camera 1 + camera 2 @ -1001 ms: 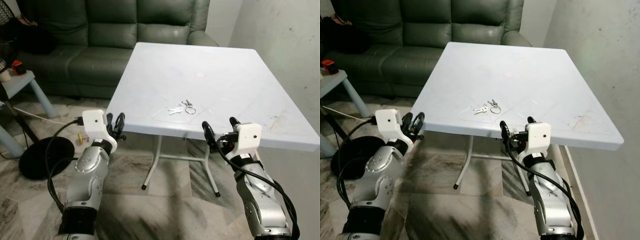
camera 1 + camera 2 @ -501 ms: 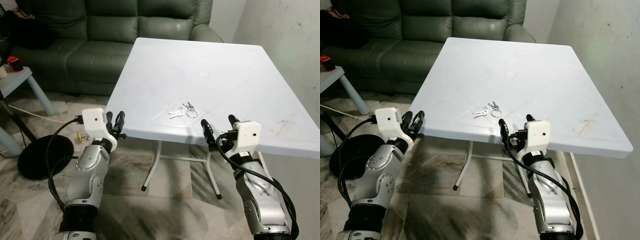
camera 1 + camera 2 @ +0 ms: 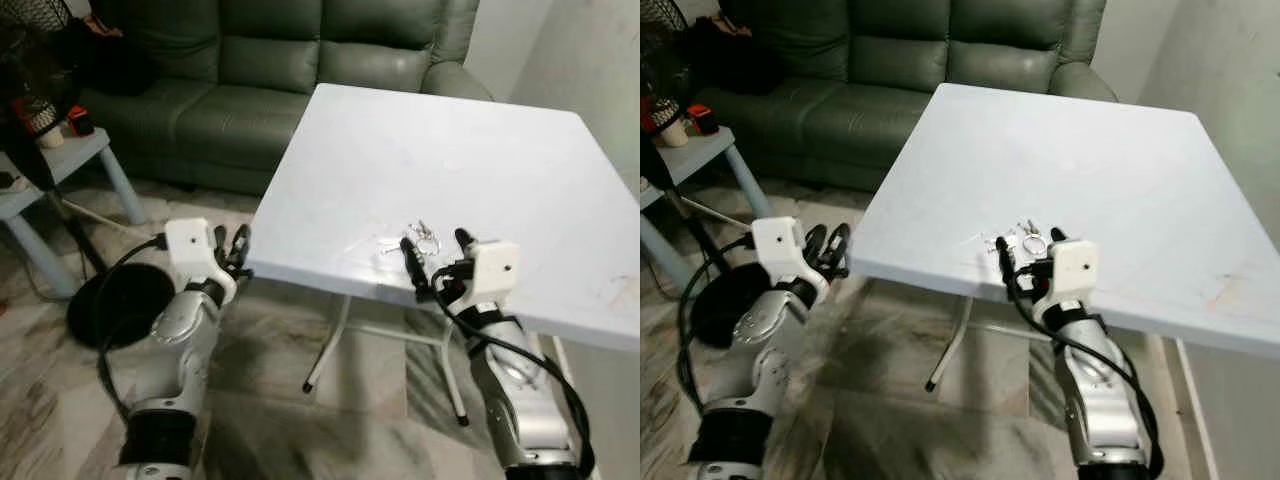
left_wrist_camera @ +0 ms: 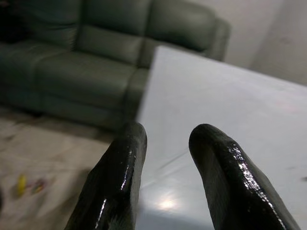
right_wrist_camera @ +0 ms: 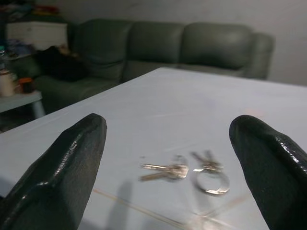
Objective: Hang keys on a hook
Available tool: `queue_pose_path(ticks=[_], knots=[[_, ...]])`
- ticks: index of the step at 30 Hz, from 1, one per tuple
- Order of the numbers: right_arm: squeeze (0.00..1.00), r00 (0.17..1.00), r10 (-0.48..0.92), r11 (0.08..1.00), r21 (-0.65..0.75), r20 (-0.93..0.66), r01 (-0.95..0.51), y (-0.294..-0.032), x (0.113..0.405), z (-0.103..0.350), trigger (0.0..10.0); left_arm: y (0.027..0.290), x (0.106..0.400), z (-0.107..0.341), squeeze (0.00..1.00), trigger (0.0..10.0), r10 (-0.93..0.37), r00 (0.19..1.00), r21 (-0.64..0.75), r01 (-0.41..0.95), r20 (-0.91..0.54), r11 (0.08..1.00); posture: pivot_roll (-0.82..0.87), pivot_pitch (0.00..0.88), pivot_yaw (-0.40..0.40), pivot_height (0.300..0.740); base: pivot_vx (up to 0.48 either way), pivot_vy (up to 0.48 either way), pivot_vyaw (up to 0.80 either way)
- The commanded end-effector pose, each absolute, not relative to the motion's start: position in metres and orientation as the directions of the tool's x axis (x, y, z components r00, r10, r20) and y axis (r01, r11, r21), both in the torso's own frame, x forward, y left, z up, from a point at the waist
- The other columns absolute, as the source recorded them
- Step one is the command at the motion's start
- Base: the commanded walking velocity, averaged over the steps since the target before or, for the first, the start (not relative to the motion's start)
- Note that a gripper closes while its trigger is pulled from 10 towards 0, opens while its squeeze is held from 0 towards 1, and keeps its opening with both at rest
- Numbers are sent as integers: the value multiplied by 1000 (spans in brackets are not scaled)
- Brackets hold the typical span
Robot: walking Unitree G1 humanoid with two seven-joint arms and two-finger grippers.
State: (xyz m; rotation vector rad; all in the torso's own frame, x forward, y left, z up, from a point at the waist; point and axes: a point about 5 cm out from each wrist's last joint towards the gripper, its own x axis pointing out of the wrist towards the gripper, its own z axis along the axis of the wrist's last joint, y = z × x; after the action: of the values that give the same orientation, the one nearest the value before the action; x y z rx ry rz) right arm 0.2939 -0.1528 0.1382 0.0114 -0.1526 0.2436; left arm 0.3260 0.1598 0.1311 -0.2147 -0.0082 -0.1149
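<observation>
From the head views, the keys lie on the white table, close to its near edge. The right gripper hovers at that edge, just short of the keys, its fingers spread wide. The left gripper waits off the table's left corner, on the near side — idle, fingers a little apart.

In the left wrist view, the two fingers stand slightly parted with nothing between them, the tabletop beyond.

In the right wrist view, the keys sit on the table between the widely parted fingers, well ahead of the tips — a ring and a few loose keys, blurred.

This looks like the reach before the pickup. Next, I judge, the right gripper must go forward over the table and down, then close on the ring. No hook is in sight yet.
</observation>
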Motion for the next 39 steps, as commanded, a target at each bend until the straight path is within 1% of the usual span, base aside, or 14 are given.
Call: queue_pose_path(ticks=[1,29,37,39], knots=[[0,966,210,977,-11,152,-211,-164,292,138,10000,144,327,133,0,10000,-161,986,-213,164,32,963,89,0,-50,740,244,345,0],[0,965,230,973,-30,130,-228,-165,289,137,10000,142,325,129,0,10000,-157,987,-212,159,26,964,81,0,-68,740,286,348,0],[0,969,217,976,-25,116,-215,-166,290,136,10000,141,324,128,0,10000,-152,988,-170,154,24,973,80,0,-71,740,352,0,0],[0,975,199,980,-12,101,-199,-167,290,135,10000,141,324,128,0,10000,-147,989,-183,149,23,972,78,0,-72,740,167,0,0]])
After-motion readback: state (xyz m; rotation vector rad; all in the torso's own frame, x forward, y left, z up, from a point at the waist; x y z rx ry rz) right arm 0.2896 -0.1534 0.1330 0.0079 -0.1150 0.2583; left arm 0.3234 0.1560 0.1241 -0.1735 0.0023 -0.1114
